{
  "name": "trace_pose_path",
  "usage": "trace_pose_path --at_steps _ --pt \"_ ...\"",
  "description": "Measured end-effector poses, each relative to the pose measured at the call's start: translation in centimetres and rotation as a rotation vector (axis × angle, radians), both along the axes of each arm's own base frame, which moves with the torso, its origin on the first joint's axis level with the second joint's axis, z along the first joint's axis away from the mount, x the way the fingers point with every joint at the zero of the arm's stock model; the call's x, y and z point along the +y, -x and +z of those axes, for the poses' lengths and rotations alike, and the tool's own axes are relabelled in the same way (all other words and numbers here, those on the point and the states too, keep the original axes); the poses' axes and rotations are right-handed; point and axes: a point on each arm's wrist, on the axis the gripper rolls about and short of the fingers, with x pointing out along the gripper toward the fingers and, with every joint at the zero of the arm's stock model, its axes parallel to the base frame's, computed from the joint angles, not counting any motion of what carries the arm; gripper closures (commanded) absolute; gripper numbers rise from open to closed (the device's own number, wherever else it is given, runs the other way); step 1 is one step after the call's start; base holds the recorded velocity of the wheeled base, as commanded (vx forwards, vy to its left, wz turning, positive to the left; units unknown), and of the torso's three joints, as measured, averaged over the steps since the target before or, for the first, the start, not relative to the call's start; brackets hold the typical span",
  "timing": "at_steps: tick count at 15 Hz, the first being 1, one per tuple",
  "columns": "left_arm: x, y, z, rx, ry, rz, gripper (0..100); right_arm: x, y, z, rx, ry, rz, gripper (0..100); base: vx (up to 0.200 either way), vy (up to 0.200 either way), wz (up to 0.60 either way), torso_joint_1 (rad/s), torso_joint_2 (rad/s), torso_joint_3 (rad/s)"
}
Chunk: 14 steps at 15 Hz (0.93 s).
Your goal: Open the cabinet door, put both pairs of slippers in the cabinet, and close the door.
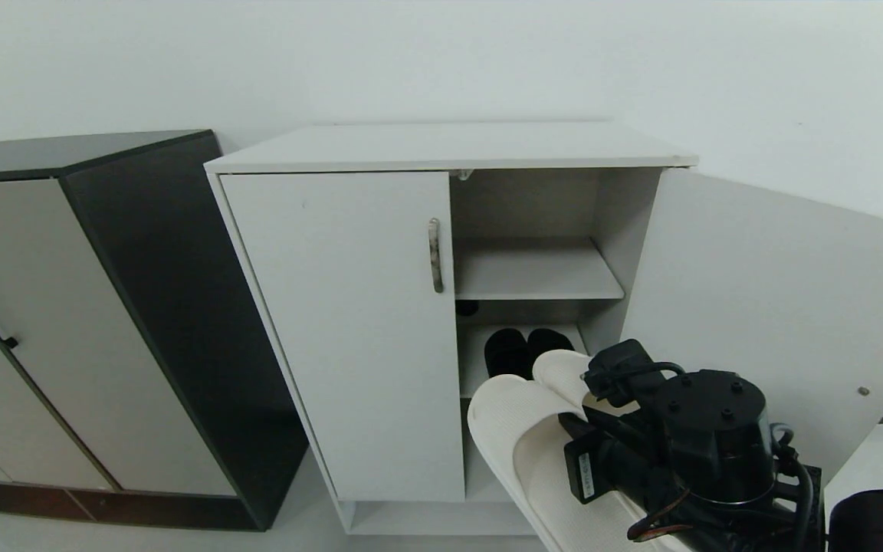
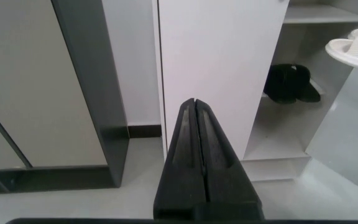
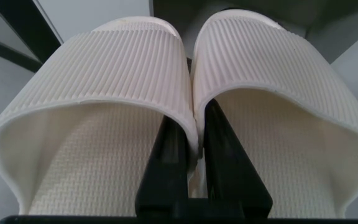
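The first step looks done: the white cabinet (image 1: 449, 147) stands with its right door (image 1: 763, 307) swung wide open, while its left door (image 1: 349, 330) is closed. One pair, the black slippers (image 1: 526, 351), lies side by side on the middle shelf (image 1: 472, 364) inside the open half, so that part of the loading appears finished as well. The second pair, the white slippers (image 1: 518, 429), is not yet in. They are held in the air just in front of the opening, toes towards the cabinet, at about the height of the black pair's shelf. The right gripper (image 3: 194, 143) is clamped on them, one finger inside each slipper, pinching the two inner side walls together so both are carried as one bundle. The left gripper (image 2: 196, 106) has its fingers pressed together with nothing between them; it sits low, facing the closed left door, and takes no part in the carry. The upper shelf (image 1: 533, 272) is bare, and so is the bottom compartment under the black pair. As I judge it, roughly half the task remains: set the white pair on a shelf, let go, draw the arm clear, and then swing the right door shut.
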Motion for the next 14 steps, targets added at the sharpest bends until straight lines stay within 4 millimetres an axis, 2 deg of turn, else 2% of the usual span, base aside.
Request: trace_pose_path --at_steps 2,11,14 --pt "0.0 0.0 0.0 0.0 0.0 0.0 100 0.0 0.0 0.0 0.0 0.0 0.0 100 0.0 0.0 0.0 -0.015 0.39 0.351" --pt "0.0 0.0 0.0 0.0 -0.001 0.0 100 0.23 -0.19 0.34 -0.026 -0.023 0.002 100 0.0 0.0 0.0 -0.006 0.06 0.051" --pt "0.0 0.0 0.0 0.0 -0.001 0.0 100 0.35 -0.25 0.34 -0.03 -0.022 0.004 100 0.0 -0.2 0.0 -0.001 0.02 0.014"
